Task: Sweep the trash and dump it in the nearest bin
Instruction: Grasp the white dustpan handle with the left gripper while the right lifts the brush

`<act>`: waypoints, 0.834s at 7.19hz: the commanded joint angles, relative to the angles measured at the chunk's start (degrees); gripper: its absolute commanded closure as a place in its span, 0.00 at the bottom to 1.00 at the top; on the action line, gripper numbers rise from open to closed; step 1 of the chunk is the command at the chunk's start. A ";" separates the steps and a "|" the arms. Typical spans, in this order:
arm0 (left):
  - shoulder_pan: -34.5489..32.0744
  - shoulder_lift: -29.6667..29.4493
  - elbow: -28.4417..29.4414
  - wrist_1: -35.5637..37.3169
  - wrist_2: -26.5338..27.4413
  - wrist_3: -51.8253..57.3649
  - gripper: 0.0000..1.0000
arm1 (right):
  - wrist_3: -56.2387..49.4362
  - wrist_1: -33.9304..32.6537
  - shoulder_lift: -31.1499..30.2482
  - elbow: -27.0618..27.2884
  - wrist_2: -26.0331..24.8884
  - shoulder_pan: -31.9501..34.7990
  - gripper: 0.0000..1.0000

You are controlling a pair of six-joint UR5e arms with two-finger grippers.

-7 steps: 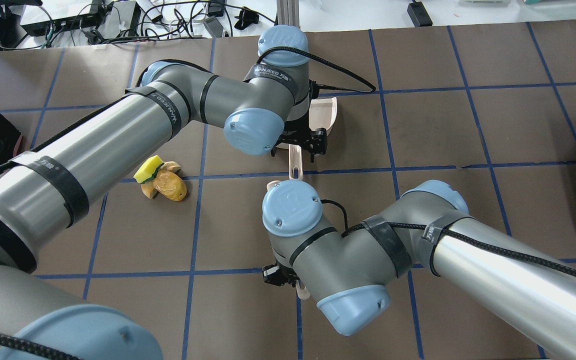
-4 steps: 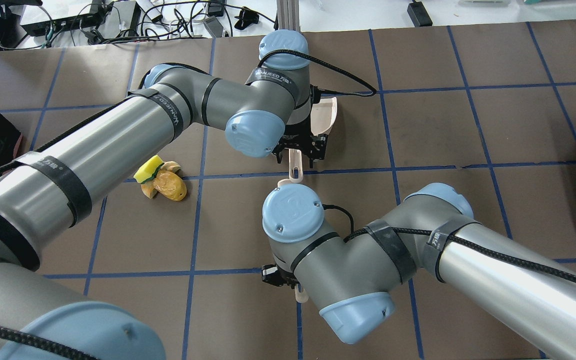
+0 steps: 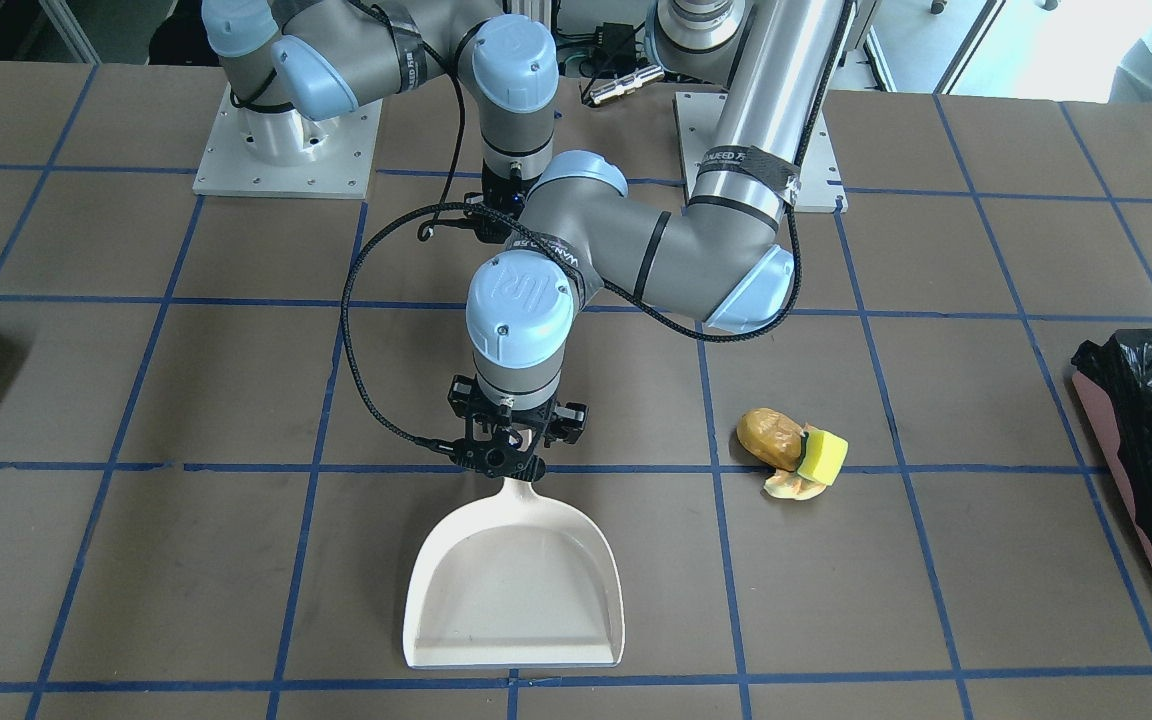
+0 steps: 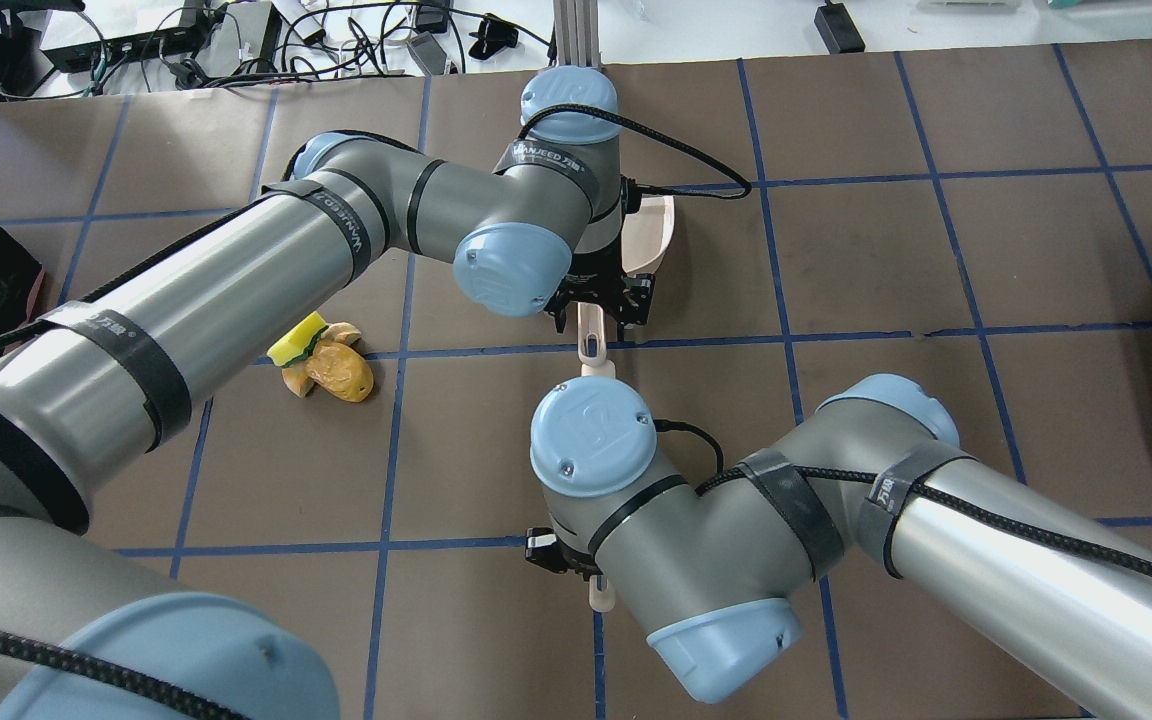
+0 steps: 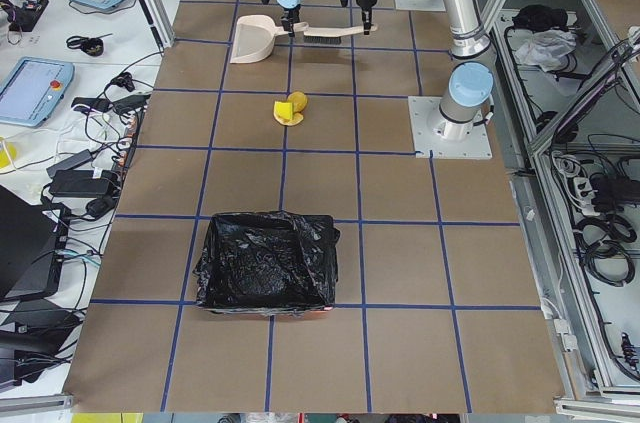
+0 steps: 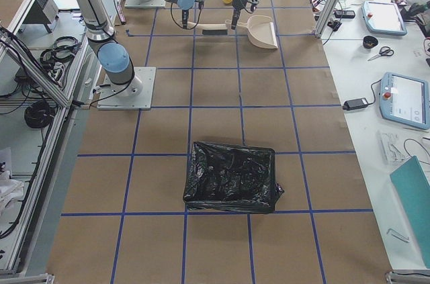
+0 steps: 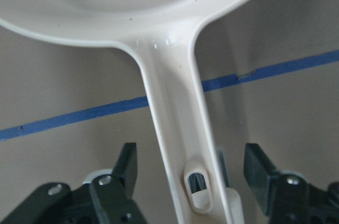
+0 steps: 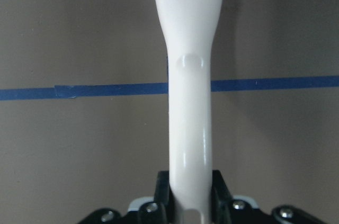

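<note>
With my left gripper point(image 7: 192, 166) spread astride the dustpan handle point(image 7: 172, 123), not touching, and the right gripper point(image 8: 190, 192) clamped on the brush point(image 8: 189, 102), a lopsided close could skew it (trash point(image 3: 794, 450), 3 pieces, lies well aside, toward the bin point(image 5: 265, 258)).

2 wrist cameras close, facing down; 4 exterior views (all high) share dustpan point(image 3: 513, 580).

The left arm point(image 4: 186, 290) and right arm point(image 4: 1016, 540) are silver-grey tubes with pale-blue joint caps point(image 4: 593, 435). Black lettered straps point(image 4: 341, 220) hold braided black cables point(image 3: 344, 310).
</note>
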 commanded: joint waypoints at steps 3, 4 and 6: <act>0.00 -0.03 0.52 0.18 -0.09 0.00 1.00 | 12.16 -0.31 -0.01 -0.30 0.34 0.75 1.00; 0.09 0.84 0.70 0.36 0.43 0.09 1.00 | 15.41 0.13 -0.01 -0.13 2.42 1.10 1.00; 1.83 3.12 3.06 0.01 2.53 1.58 1.00 | 22.35 0.13 -0.01 -0.65 4.12 1.19 1.00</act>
